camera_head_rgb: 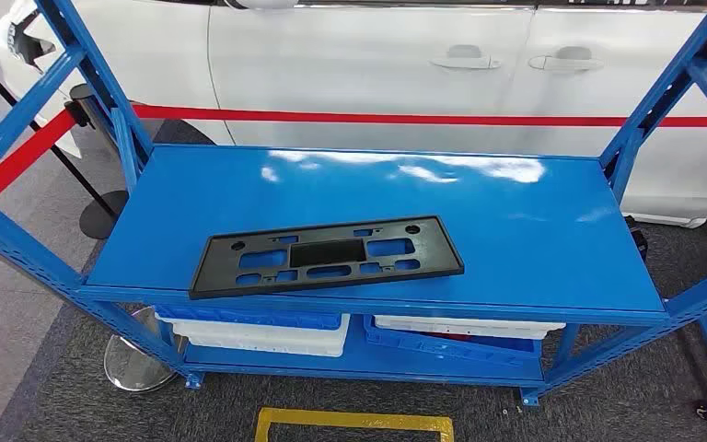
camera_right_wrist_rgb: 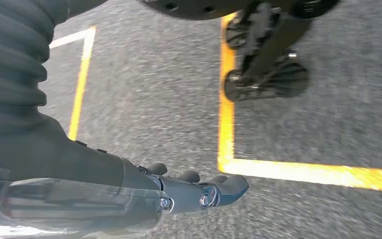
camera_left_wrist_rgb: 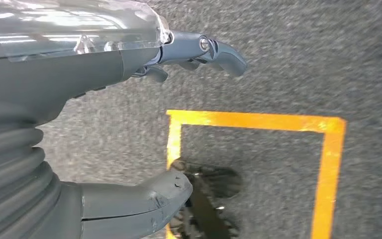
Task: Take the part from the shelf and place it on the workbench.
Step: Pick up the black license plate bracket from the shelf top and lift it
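A flat black rectangular part with several cut-outs lies on the blue top shelf, near its front edge and slightly askew. My left hand hangs over grey carpet with thumb and fingers apart and nothing in it. Over the same carpet hangs my right hand, fingers stretched out and holding nothing.
The blue shelf frame has slanted uprights on both sides. White and blue bins sit on the lower shelf. A white car and a red barrier belt stand behind. Yellow floor tape marks the carpet before the shelf.
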{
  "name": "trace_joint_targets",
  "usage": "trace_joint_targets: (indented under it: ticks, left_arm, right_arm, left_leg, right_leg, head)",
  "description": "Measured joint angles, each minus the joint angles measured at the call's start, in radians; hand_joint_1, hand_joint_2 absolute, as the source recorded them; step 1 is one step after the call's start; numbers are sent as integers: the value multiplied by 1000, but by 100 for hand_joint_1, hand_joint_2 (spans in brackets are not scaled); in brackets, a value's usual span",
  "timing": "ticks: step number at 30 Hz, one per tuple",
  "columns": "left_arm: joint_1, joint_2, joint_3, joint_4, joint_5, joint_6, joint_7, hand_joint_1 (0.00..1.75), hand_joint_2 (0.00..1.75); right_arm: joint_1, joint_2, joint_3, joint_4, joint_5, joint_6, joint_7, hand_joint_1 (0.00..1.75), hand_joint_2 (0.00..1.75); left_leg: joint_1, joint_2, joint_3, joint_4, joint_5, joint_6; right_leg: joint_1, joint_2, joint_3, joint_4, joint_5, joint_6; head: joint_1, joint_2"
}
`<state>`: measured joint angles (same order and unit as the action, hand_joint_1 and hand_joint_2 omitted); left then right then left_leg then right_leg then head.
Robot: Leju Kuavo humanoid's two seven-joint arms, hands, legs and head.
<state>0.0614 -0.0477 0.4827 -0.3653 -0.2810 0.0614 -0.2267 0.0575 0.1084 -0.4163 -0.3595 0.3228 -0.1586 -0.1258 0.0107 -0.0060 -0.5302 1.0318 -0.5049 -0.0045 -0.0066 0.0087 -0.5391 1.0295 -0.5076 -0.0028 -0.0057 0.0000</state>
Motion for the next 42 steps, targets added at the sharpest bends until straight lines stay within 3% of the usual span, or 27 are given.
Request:
trace_joint_targets:
  ticks: [11, 23, 31, 42]
  left_arm:
    - [-24, -13, 149, 22, -124, 0, -97, 0, 0]
    - [-47, -33, 301, 51, -258, -18, -184, 0, 0]
    - [-56, -41, 373, 65, -315, -24, -198, 0, 0]
    - [-68, -45, 439, 81, -383, -29, -198, 0, 0]
  right_arm:
    - [-13, 15, -118, -47, 25, 11, -158, 0, 175]
    - [27, 77, -144, -366, -25, 127, -322, 0, 175]
    - [74, 112, -116, -649, -75, 185, -385, 0, 175]
    - [126, 116, 8, -1037, -113, 200, -442, 0, 175]
  left_leg:
    - [0, 0, 0, 0, 0, 0]
    - [0, 0, 1, 0, 0, 0]
    - [0, 0, 1, 0, 0, 0]
    - [0, 0, 1, 0, 1, 0]
  right_leg:
    - [0, 0, 0, 0, 0, 0]
    - [0, 0, 0, 0, 0, 0]
    - [0, 0, 0, 0, 0, 0]
    - [0, 0, 0, 0, 1, 1]
  head:
    - [0, 0]
    - [0, 0]
    - [0, 0]
    - [0, 0]
